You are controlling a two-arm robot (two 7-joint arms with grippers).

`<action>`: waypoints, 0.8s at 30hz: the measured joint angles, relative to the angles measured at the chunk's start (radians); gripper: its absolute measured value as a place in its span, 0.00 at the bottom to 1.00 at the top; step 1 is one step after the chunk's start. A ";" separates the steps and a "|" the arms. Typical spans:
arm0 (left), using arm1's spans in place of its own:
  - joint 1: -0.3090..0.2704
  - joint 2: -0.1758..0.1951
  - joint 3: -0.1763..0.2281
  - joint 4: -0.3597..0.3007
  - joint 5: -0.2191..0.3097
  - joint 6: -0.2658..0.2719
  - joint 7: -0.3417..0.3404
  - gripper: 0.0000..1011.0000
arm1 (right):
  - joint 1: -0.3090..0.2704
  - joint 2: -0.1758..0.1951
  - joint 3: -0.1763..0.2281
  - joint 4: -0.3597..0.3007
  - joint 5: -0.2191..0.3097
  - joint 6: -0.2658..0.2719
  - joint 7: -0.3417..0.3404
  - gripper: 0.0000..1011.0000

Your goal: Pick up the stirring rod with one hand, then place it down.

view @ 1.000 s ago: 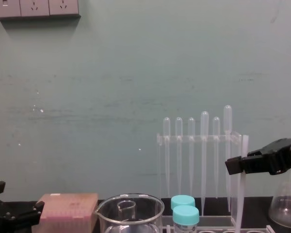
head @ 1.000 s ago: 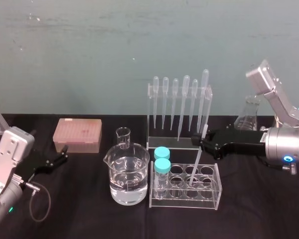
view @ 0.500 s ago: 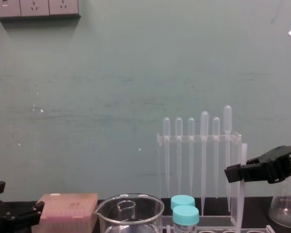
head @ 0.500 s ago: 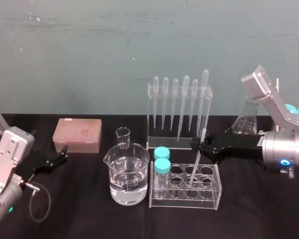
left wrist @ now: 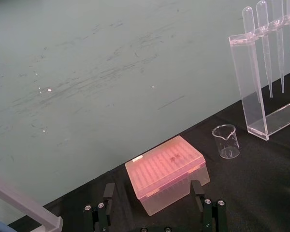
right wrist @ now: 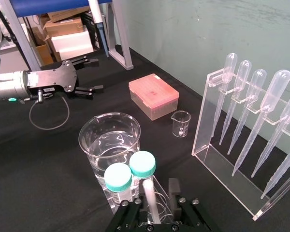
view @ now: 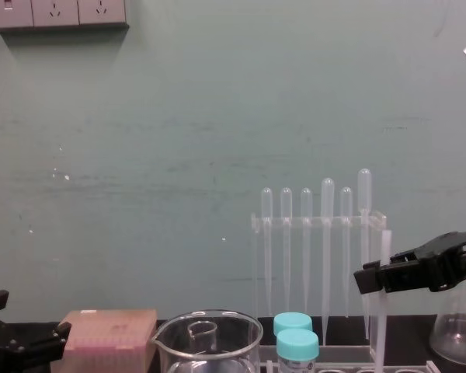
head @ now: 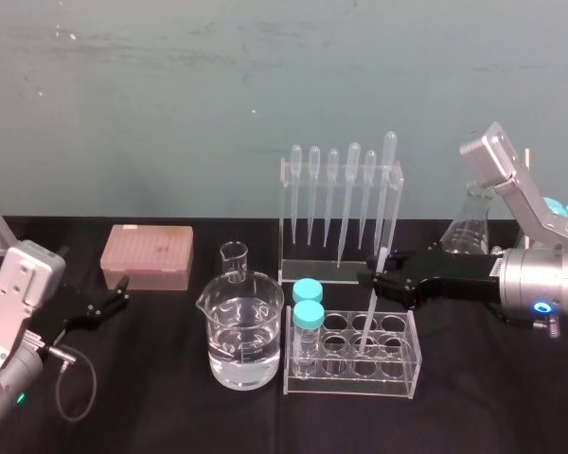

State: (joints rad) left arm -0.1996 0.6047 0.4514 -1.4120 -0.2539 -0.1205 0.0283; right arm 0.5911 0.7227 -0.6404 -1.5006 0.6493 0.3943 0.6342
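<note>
The stirring rod (head: pixel 369 322) is a thin translucent white stick. It stands tilted with its lower end in a back hole of the clear test tube rack (head: pixel 402 376). My right gripper (head: pixel 374 280) reaches in from the right around the rod's upper part. In the right wrist view the rod (right wrist: pixel 148 189) sits between the black fingers with a small gap on one side, so the right gripper (right wrist: pixel 152 198) is open. From the chest, the rod (view: pixel 379 326) rises past the right gripper (view: pixel 369 280). My left gripper (head: pixel 121 293) rests open on the table at far left.
Two blue-capped tubes (head: pixel 308 303) stand at the rack's left end. A water-filled beaker (head: pixel 244 331) and a small beaker (head: pixel 234 260) are left of it. The pipette rack (head: pixel 341 270) stands behind, a pink tip box (head: pixel 147 255) at back left, a flask (head: pixel 471 222) at back right.
My right gripper came down a little with the rod, setting it deeper into the test tube rack, and its jaws have loosened from the rod. The left arm stayed still.
</note>
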 joint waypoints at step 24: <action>0.000 0.000 0.000 0.000 0.000 0.000 0.000 0.99 | 0.000 0.001 0.001 -0.001 0.002 0.000 0.001 0.96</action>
State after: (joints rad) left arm -0.1995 0.6047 0.4513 -1.4120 -0.2539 -0.1205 0.0283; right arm 0.5911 0.7233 -0.6392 -1.5016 0.6512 0.3938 0.6350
